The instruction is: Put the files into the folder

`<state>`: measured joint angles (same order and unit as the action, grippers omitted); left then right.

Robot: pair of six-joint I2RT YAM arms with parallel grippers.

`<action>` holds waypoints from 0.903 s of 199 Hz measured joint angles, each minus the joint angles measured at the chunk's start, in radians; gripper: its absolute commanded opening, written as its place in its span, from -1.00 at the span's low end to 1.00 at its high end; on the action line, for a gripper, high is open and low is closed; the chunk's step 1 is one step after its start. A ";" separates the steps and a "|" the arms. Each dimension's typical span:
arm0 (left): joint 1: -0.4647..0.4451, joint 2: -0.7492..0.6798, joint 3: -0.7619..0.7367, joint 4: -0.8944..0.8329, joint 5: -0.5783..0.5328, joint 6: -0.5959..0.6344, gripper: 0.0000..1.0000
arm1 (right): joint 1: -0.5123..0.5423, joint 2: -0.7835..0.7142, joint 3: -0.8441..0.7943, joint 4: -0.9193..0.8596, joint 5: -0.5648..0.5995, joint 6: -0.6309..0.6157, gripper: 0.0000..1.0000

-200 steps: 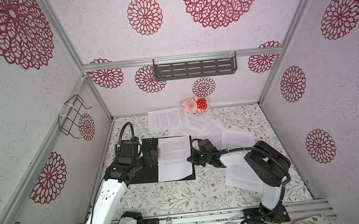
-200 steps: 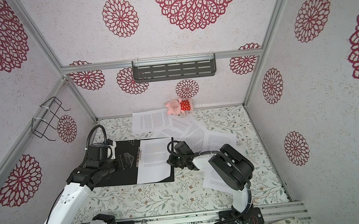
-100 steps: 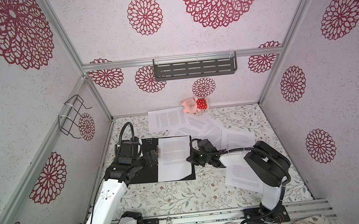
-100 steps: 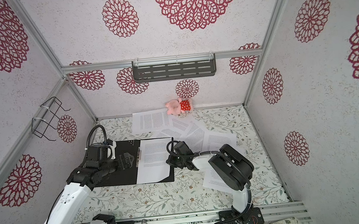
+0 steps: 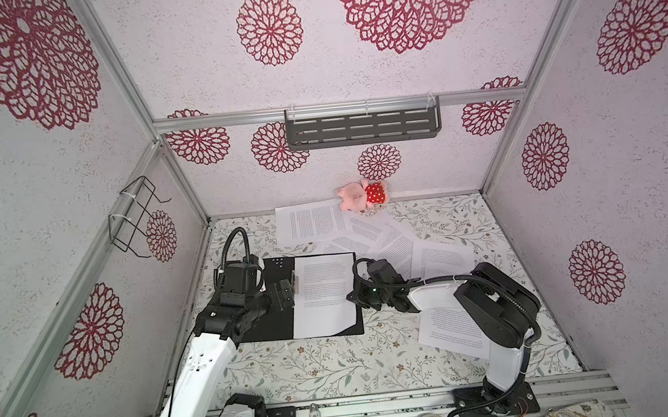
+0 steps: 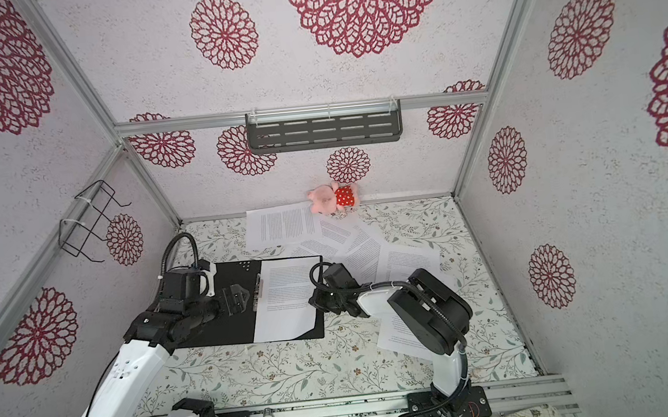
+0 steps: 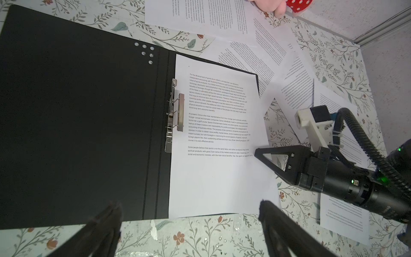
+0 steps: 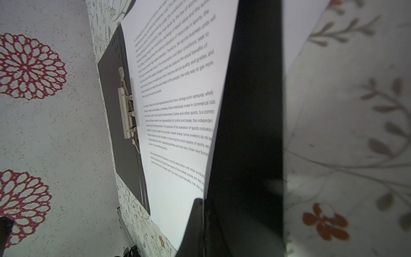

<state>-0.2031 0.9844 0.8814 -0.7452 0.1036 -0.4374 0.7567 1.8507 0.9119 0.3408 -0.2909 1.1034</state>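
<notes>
One sheet (image 7: 213, 178), edge touching closed right gripper (image 7: 255, 152)

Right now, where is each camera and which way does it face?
Top views: high at the front, facing down; folder, loose files, left arm with its elbow out of view, right arm whole.
Left wrist: above the folder, facing down; own open jaws, also the right arm.
Right wrist: low, facing along the sheet toward the clip; own jaws shut on its edge.
Shared: all show the sheet in the folder.
</notes>
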 measured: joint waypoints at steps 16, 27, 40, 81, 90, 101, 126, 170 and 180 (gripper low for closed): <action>0.001 0.000 0.000 0.000 0.000 0.000 0.98 | 0.000 0.000 0.000 0.000 0.000 0.000 -0.72; 0.001 0.000 0.000 0.000 0.000 0.000 0.98 | 0.000 0.000 0.000 0.000 0.000 0.000 -0.65; 0.001 0.000 0.000 0.000 0.000 0.000 0.98 | 0.001 0.000 0.000 0.001 0.000 0.000 -0.58; 0.001 0.000 0.000 0.000 0.000 0.000 0.98 | 0.003 0.000 0.000 0.006 0.000 0.007 -0.18; 0.001 0.000 0.000 0.000 0.000 0.000 0.98 | 0.004 0.000 0.000 0.007 0.000 0.008 -0.09; 0.001 0.000 0.000 -0.001 0.000 0.000 0.97 | 0.005 0.000 0.000 0.005 0.002 0.006 0.04; 0.001 0.000 0.000 -0.001 0.000 0.000 0.98 | 0.009 0.000 0.001 -0.002 0.009 0.004 0.24; 0.001 0.000 0.000 -0.001 0.000 0.000 0.98 | 0.019 -0.001 0.035 -0.056 0.036 -0.013 0.31; 0.001 0.000 0.000 0.000 0.000 0.000 0.98 | 0.024 -0.001 0.043 -0.072 0.043 -0.016 0.32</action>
<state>-0.2020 0.9844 0.8814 -0.7456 0.1036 -0.4370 0.7807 1.8500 0.9546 0.2684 -0.2481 1.0870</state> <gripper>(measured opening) 0.988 0.653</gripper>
